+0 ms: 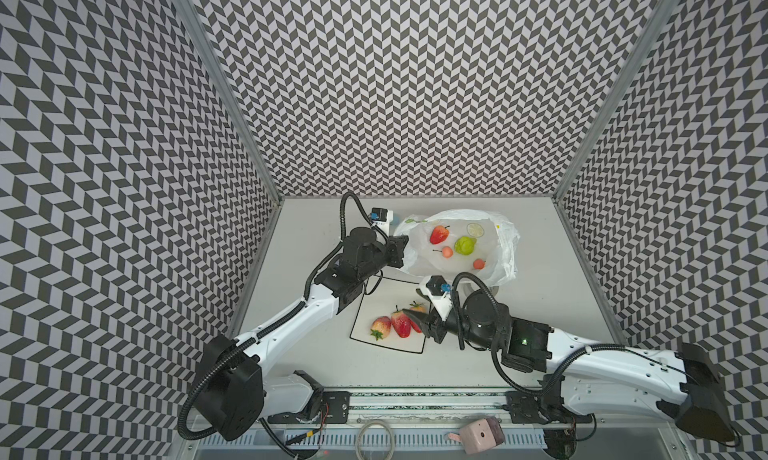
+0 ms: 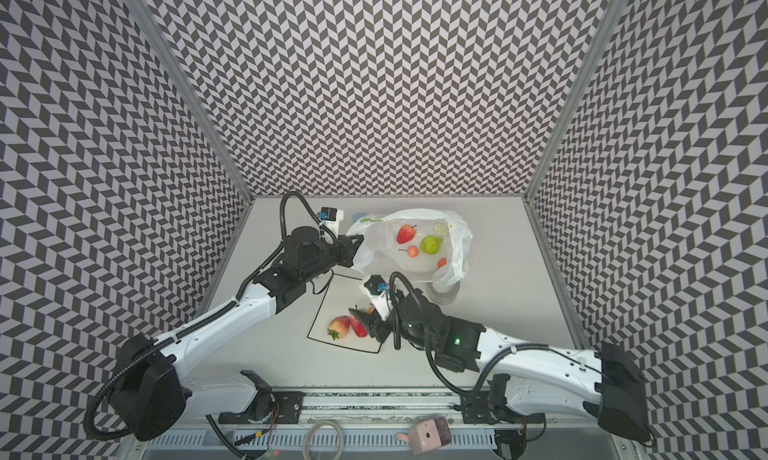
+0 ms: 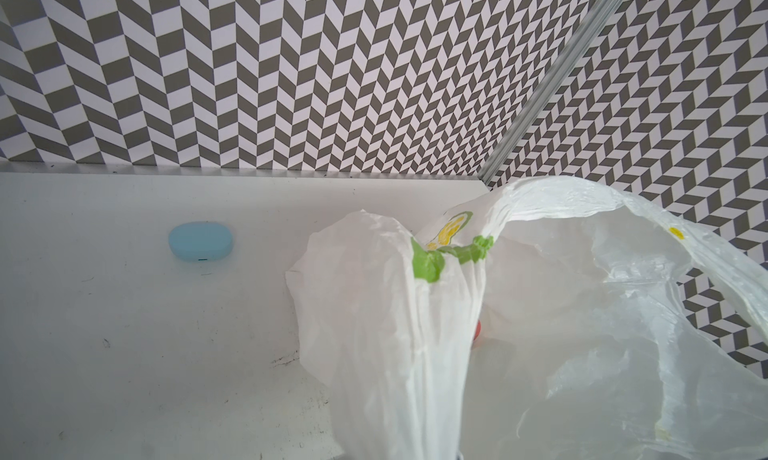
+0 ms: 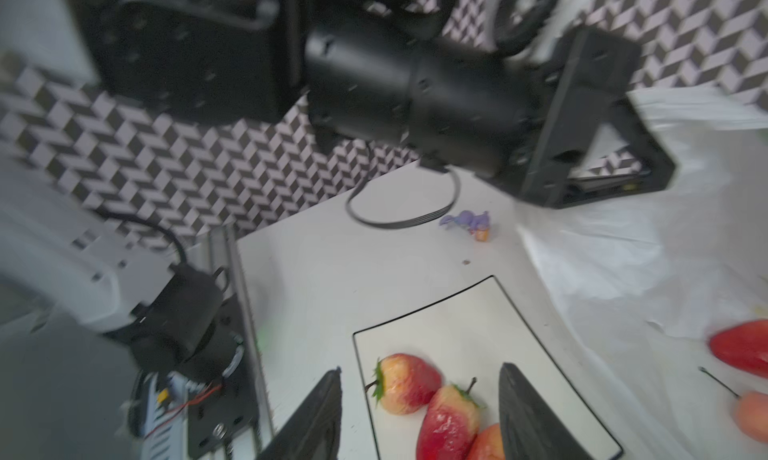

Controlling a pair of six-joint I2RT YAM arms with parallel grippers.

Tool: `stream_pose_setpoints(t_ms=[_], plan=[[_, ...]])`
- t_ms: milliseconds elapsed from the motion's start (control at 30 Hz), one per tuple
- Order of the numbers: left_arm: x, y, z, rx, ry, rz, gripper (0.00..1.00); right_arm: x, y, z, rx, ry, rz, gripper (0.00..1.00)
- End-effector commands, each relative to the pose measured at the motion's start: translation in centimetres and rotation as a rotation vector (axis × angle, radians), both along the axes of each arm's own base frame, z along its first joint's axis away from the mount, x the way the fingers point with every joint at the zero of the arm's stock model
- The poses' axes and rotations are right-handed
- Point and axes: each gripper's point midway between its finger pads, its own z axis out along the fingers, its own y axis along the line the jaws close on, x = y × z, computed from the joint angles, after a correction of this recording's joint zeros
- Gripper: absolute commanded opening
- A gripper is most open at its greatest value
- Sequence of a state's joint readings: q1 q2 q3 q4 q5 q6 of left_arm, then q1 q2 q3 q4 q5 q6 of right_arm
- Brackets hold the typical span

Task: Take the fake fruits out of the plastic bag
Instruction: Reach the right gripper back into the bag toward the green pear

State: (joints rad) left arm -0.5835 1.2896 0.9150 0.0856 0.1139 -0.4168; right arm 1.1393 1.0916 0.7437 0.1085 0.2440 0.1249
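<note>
Though open, plastic bag (image 1: 505, 250) with pear (image 1: 464, 245)

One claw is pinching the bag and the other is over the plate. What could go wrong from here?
1. The left gripper pinches only a bunched edge of the thin plastic bag. It might slip, and the mouth would collapse over the strawberry, pear and small round fruits inside.
2. The right gripper hangs open close over the three strawberries on the plate. Pulling away could nudge one off.
</note>
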Motion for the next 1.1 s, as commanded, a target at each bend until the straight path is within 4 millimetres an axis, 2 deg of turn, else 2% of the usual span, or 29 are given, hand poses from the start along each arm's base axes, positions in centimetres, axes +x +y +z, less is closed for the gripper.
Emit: stream_pose_setpoints(t_ms=[0, 100, 233, 433, 533, 633, 733, 900, 1067], plan=[[0.4, 0.1, 2.1, -0.03, -0.047, 0.012, 0.0, 6.4, -4.0, 1.1, 0.15, 0.117, -0.402, 0.55], [0.4, 0.0, 2.1, -0.034, -0.044, 0.009, 0.0, 9.4, -5.2, 0.2, 0.227, 0.243, -0.555, 0.52], [0.3, -0.2, 2.2, -0.036, -0.041, -0.001, 0.0, 11.8, -5.0, -0.7, 0.318, 0.328, -0.628, 0.52], [0.1, -0.4, 2.1, -0.03, -0.035, -0.007, 0.0, 17.3, -5.8, -4.4, 0.371, 0.496, -0.828, 0.51], [0.0, -0.5, 2.1, -0.026, -0.038, -0.01, 0.0, 20.2, -5.9, -7.0, 0.364, 0.568, -0.925, 0.55], [-0.2, -0.8, 2.2, -0.014, -0.045, -0.018, 0.0, 22.6, -6.8, -9.5, 0.36, 0.617, -1.013, 0.59], [-0.6, -1.3, 2.2, -0.007, -0.047, -0.032, 0.0, 24.5, -7.9, -12.0, 0.353, 0.65, -1.073, 0.63], [-1.4, -2.4, 2.4, 0.021, -0.077, -0.092, 0.0, 27.4, -8.8, -13.7, 0.322, 0.637, -1.081, 0.68], [-1.9, -3.0, 2.5, 0.026, -0.095, -0.127, 0.0, 28.9, -10.4, -15.7, 0.295, 0.644, -1.128, 0.73]])
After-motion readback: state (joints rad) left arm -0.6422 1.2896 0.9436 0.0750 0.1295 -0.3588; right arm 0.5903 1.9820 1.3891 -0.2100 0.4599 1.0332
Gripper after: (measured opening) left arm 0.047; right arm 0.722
